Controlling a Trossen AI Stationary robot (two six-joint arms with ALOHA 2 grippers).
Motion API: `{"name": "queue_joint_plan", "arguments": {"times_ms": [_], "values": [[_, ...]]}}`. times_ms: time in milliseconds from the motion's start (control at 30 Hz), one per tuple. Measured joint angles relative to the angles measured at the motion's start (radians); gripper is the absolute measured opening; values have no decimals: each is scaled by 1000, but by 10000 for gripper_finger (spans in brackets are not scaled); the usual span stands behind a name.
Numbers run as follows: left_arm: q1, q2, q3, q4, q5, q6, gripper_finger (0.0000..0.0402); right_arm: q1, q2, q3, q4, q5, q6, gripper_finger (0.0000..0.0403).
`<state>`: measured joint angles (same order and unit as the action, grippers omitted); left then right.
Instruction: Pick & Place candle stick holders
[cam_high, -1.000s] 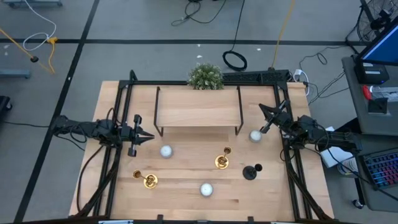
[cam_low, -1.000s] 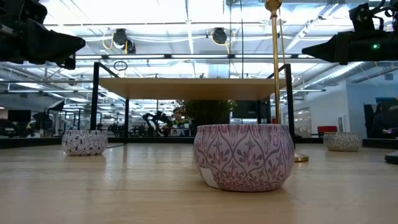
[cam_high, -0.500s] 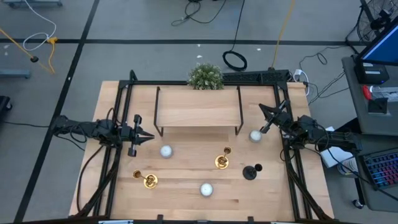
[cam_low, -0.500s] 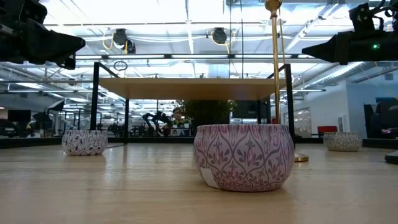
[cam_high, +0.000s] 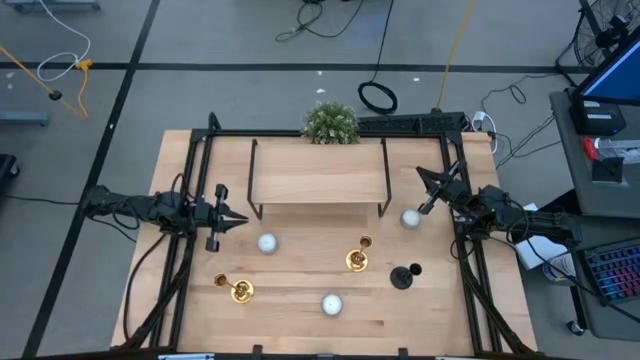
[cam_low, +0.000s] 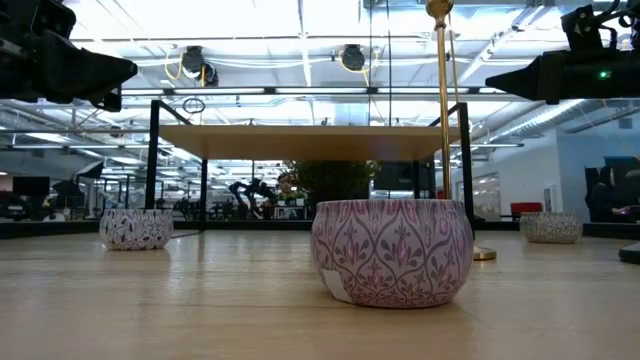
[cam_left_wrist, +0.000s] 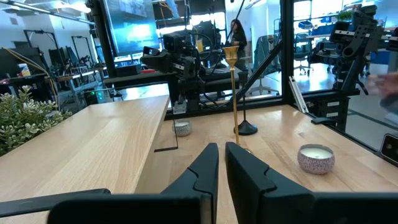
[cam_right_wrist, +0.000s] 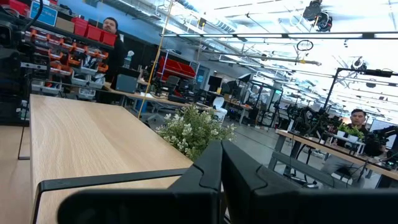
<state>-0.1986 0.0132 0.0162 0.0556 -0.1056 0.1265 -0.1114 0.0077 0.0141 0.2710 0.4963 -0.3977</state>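
The left pincer (cam_high: 240, 218) hovered at the left side of the surface (cam_high: 300, 270), fingers clenched together and grasping nothing. The right pincer (cam_high: 422, 176) hung at the right side by the shelf (cam_high: 318, 172), also clenched and empty. One gold holder (cam_high: 239, 290) stood near the left front, another gold holder (cam_high: 357, 258) right of centre, and the black holder (cam_high: 402, 277) just right of it. Three candle tins (cam_high: 331, 304) sat apart among them. A plant (cam_high: 330, 122) stood at the far edge behind the shelf.
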Motion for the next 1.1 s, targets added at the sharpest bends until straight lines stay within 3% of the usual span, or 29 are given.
{"name": "queue_joint_plan", "arguments": {"times_ms": [233, 633, 900, 1100], "values": [[1, 0, 0, 19, -150, 55, 37, 0, 0, 0, 0, 0, 0, 0], [1, 0, 0, 30, -157, -9, 37, 0, 0, 0, 15, -1, -76, 0], [1, 0, 0, 30, -158, -76, 37, 2, 0, 0, 44, 0, 459, 0], [2, 0, 0, 32, -158, -107, 37, 2, 0, 0, 98, 1, 448, 0]]}}
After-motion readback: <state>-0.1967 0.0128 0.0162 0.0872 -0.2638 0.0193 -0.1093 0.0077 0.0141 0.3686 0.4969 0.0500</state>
